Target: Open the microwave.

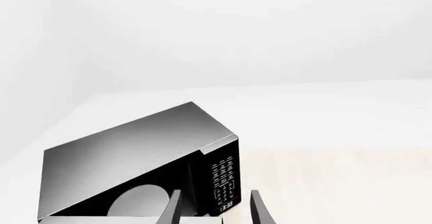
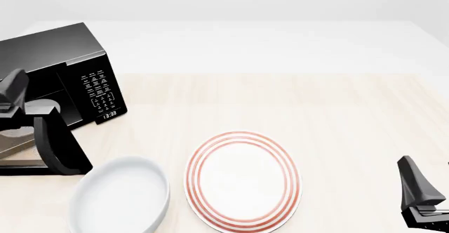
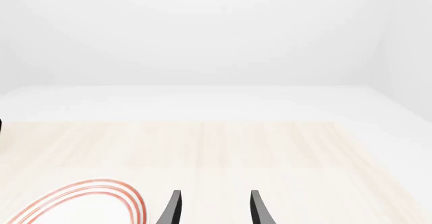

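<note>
While the door hangs swung out:
Microwave [image 2: 63,70]: far left of the wooden table [image 2: 295,101], glossy black, angled so the keypad panel [image 2: 98,91] faces right and near; clock digits lit at the panel's bottom.
Door [image 2: 60,146]: open, standing out toward the near side, its edge dark and thick, just left of the white bowl [image 2: 119,196].
Turntable plate [image 1: 138,202]: pale disc, visible inside the cavity from the left wrist view.
Left gripper [image 1: 214,210]: low in front of the cavity and keypad, jaws spread, nothing between them.
Right gripper [image 3: 214,209]: near right of the table, well apart from the microwave, jaws spread, nothing between them.
White bowl: near left, oval, beside the red-ringed plate [image 2: 242,179].
Red-ringed plate: near centre, white with concentric red rings, flat on the table.
</note>
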